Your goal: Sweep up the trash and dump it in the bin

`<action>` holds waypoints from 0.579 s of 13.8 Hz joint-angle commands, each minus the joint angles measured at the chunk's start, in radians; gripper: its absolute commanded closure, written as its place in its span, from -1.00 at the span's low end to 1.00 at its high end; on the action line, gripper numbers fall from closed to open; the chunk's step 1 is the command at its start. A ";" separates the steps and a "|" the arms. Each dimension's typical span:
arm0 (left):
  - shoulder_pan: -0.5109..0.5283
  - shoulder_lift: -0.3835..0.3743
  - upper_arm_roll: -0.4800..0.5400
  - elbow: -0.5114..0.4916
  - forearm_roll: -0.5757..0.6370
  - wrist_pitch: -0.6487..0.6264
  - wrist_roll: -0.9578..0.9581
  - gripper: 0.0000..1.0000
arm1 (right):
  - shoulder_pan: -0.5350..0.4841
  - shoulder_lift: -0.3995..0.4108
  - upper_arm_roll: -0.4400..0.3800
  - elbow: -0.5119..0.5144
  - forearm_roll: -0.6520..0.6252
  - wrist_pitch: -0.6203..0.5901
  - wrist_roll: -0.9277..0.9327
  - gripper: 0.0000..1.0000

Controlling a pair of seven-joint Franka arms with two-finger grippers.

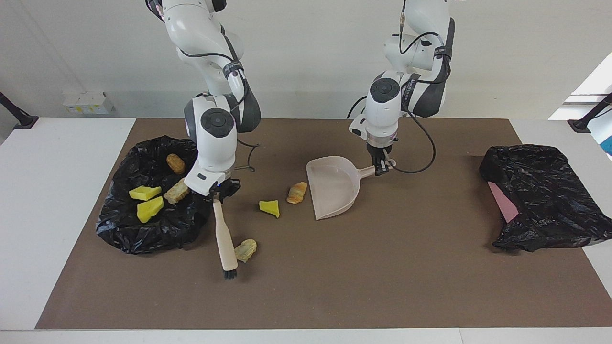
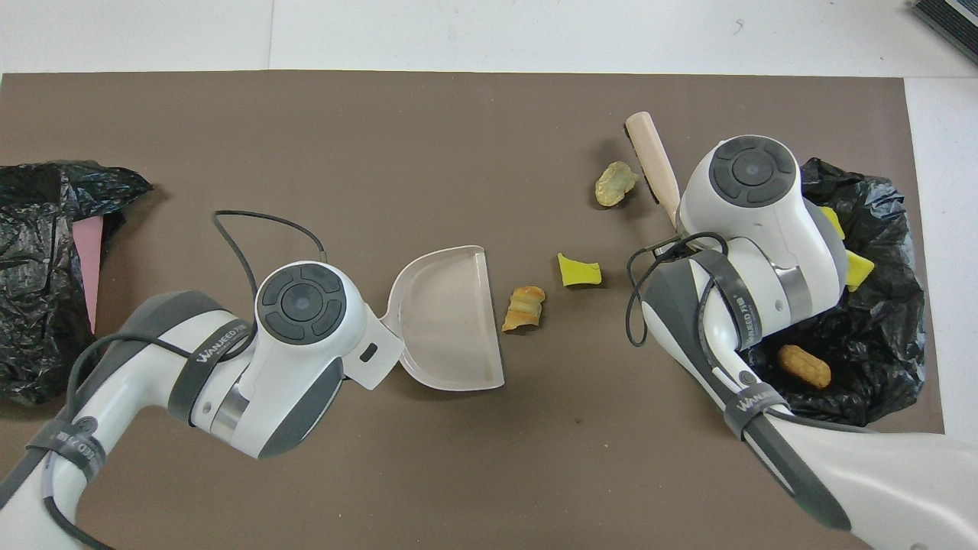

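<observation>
My right gripper is shut on the handle of a beige brush. The brush's black bristles are low by the mat, close beside a tan trash scrap, on that scrap's side toward the right arm's end. A yellow chunk and an orange-brown lump lie nearer to the robots. My left gripper is shut on the handle of the beige dustpan, whose mouth faces the lump. The black-bagged bin holds several scraps.
A second crumpled black bag with a pink sheet showing lies at the left arm's end of the brown mat. In the overhead view both wrists hide their grippers, and the right arm covers part of the bin.
</observation>
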 commanded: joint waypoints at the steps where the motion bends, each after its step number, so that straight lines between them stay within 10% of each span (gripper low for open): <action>1: -0.017 -0.031 0.012 -0.037 0.015 0.031 -0.044 1.00 | -0.024 -0.019 0.015 -0.057 -0.007 0.041 -0.096 1.00; 8: -0.066 -0.057 0.010 -0.073 0.012 0.031 -0.170 1.00 | 0.057 -0.106 0.024 -0.163 0.104 -0.083 -0.093 1.00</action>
